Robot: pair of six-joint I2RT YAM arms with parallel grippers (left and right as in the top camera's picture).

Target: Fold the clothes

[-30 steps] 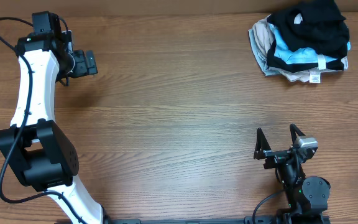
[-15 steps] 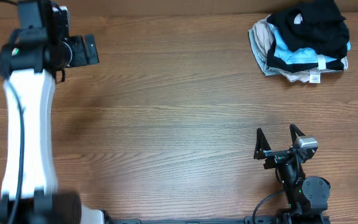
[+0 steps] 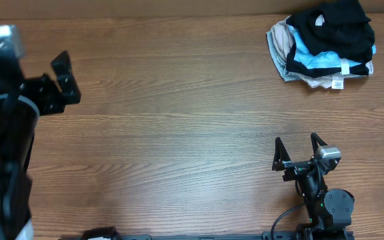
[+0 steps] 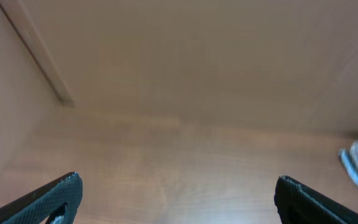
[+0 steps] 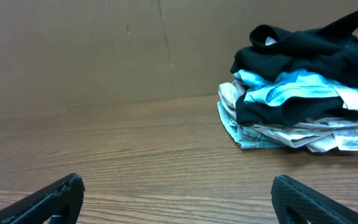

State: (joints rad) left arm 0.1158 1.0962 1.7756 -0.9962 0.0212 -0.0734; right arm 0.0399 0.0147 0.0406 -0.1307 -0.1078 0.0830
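Overhead, black clothes (image 3: 332,30) lie atop blue garment (image 3: 312,61) and beige garment (image 3: 280,41); left claw (image 3: 64,80) and right claw (image 3: 295,143) agape

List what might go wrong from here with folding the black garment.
1. The black garment lies crumpled on a pile with the light blue garment and the beige garment. A grab could drag those along.
2. Its corners are hidden, so a pinch may catch several layers.
3. The pile sits at the far right corner of the table. The open left gripper is far across, so reaching may be a stretch. The open right gripper is nearer.
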